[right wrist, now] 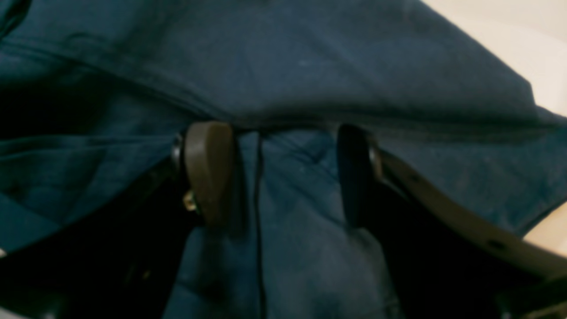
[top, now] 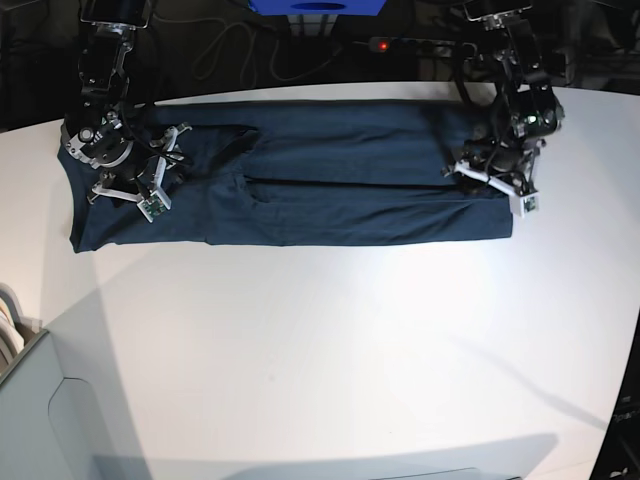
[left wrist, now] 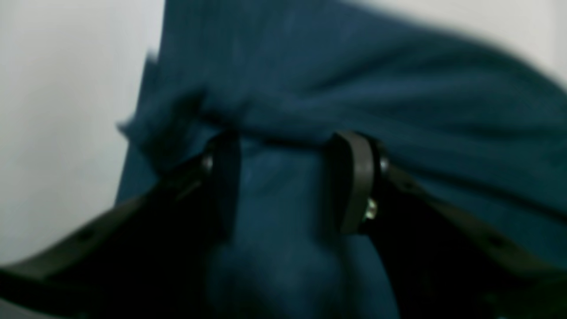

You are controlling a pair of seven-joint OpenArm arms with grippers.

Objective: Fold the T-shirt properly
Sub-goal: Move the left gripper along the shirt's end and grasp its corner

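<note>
You have the T-shirt (top: 300, 190) lying as a long dark blue band along the far edge of the white table (top: 330, 350), reaching from near the far left corner almost to the far right corner. It looks already folded lengthwise, with a crease line running down its middle and the edges fairly straight.

Your left end effector (left wrist: 283, 177) is over the end of the band nearest the table's right edge. In the left wrist view its two fingers (left wrist: 354, 181) stand apart with a ridge of blue cloth bunched between and just above them; the view is blurred, so you cannot tell whether the pads actually press the fabric.

Your right end effector (right wrist: 277, 175) is over the opposite end, near the table's left edge. Its fingers (right wrist: 208, 170) are likewise spread, with a fold of the shirt running across their tips and cloth filling the gap between them. Both sets of jaws read as part open rather than pinched tight on the fabric
</note>
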